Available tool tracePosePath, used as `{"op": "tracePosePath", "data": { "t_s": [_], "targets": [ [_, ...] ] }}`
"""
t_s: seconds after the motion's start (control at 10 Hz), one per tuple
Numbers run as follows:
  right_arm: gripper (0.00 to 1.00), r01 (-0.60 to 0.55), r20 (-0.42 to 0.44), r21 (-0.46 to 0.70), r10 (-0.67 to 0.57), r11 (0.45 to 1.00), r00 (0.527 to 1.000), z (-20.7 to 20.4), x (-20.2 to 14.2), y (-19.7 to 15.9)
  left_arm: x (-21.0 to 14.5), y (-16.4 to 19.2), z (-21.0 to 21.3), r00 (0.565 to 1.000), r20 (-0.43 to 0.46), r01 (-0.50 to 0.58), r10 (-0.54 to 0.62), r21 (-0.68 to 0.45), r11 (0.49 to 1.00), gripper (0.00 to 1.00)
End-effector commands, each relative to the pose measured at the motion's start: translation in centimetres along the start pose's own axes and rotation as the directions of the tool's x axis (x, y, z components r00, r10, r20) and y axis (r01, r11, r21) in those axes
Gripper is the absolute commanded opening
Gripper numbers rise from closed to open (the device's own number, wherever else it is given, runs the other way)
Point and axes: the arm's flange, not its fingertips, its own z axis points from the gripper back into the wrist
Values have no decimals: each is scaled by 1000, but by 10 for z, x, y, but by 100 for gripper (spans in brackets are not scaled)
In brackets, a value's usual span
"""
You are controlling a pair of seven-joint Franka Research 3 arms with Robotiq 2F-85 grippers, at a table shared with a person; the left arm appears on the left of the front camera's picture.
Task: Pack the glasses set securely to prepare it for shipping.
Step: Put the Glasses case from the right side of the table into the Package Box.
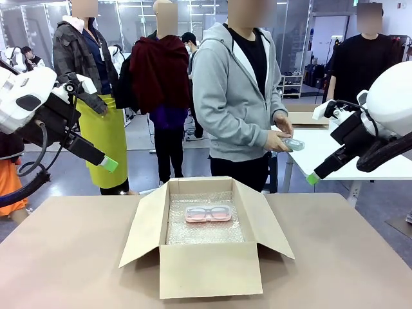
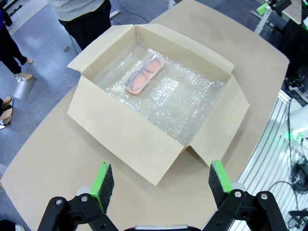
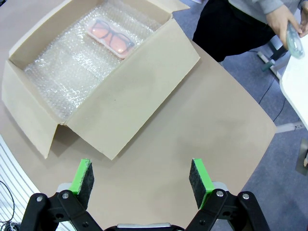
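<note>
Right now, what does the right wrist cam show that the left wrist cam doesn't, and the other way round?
Right wrist: the person's hand holding the green case past the table's edge, and the right gripper, open, over bare tabletop beside the box.
Left wrist: the left gripper, open, above the table near a box corner.
Both: the open cardboard box lined with bubble wrap, the pink case lying flat inside it, and the brown table.
</note>
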Motion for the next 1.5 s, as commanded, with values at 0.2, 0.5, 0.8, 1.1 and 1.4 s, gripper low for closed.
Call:
{"op": "tracePosePath", "data": {
  "t_s": [0.2, 0.5, 0.8, 1.1, 1.4],
  "targets": [
    [100, 10, 5, -13, -10, 1000, 1000, 0, 1, 2, 0, 0, 2, 1000, 7, -2, 2, -10, 1000, 100],
    [100, 10, 5, -13, -10, 1000, 1000, 0, 1, 2, 0, 0, 2, 1000, 7, -2, 2, -10, 1000, 100],
    [100, 10, 5, -13, -10, 1000, 1000, 0, 1, 2, 0, 0, 2, 1000, 7, -2, 2, -10, 1000, 100],
    [100, 76, -6, 5, -76, 997, 997, 2, 8, -8, 0, 0, 2, 1000, 7, -2, 2, -10, 1000, 100],
    [100, 205, -93, -44, -209, 978, 974, -2, 21, -28, 0, 0, 2, 1000, 7, -2, 2, -10, 1000, 100]
  ]
}}
